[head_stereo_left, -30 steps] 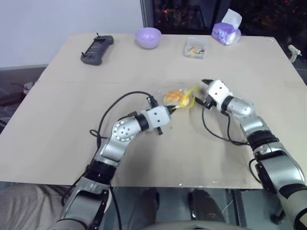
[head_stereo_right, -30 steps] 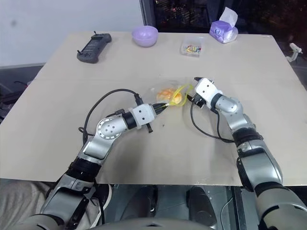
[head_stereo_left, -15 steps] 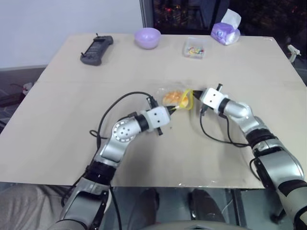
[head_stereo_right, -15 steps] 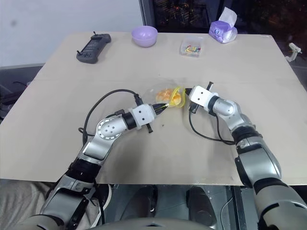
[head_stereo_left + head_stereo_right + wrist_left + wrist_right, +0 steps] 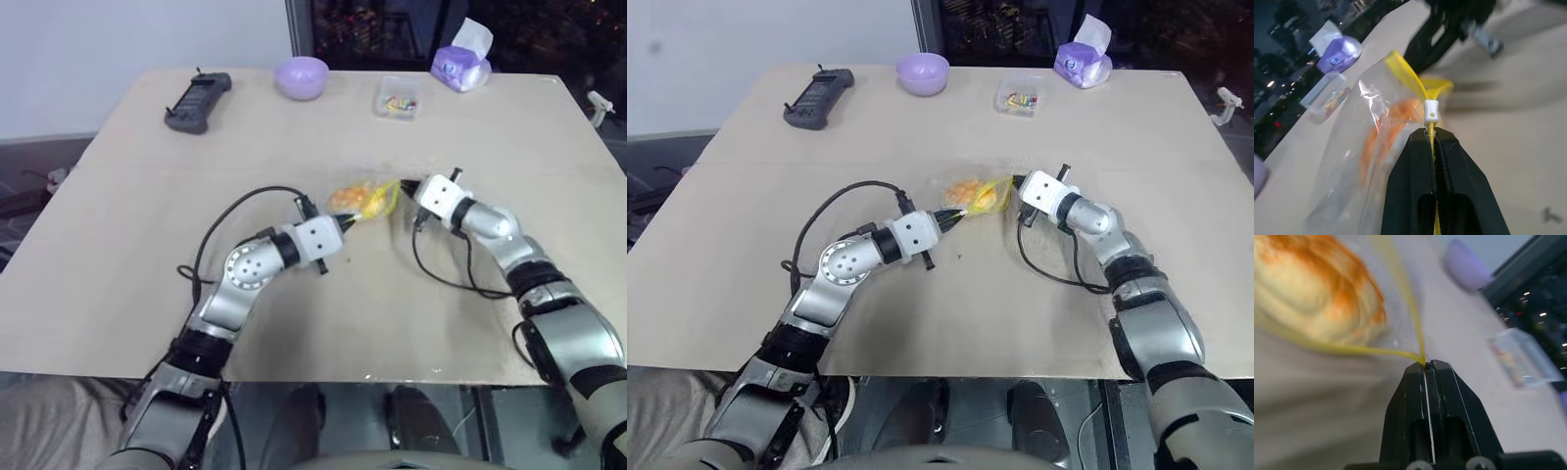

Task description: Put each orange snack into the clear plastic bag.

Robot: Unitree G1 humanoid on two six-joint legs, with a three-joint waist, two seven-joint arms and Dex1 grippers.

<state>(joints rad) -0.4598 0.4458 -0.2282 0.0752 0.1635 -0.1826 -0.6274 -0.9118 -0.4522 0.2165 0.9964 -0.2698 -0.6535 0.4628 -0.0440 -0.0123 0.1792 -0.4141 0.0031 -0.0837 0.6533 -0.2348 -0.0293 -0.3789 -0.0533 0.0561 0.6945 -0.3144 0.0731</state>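
The table [image 5: 147, 196] is a pale, matt board. Along its far edge lie a black handheld controller [image 5: 199, 101], a smooth lilac bowl [image 5: 302, 76], a small clear rigid box [image 5: 398, 98] of coloured bits and a purple tissue pack [image 5: 461, 69] with a white tissue standing up from it. All four are well apart from the work at mid-table, and nothing lies between them and the arms. Black cables loop off both wrists onto the board beside the arms.

The bag [image 5: 364, 200] hangs between the two grippers near the table's middle — thin, crinkly, transparent film with a yellow zip strip. The snack [image 5: 351, 201] is inside it: a rounded, golden-orange bun, seen through the film; in the right wrist view its top looks darker orange over a paler, ridged side.

The left gripper [image 5: 1433, 136] has its black fingers pressed together on the yellow strip, just below the small white slider [image 5: 1431, 111]. The right gripper [image 5: 1426, 365] is likewise pinched tight on the strip's other end, where two yellow edges run together into its tips. In the head views the two grippers point toward each other, level over the board, with the bag stretched between them and the right arm's fingers showing dark behind the bag in the left wrist view.
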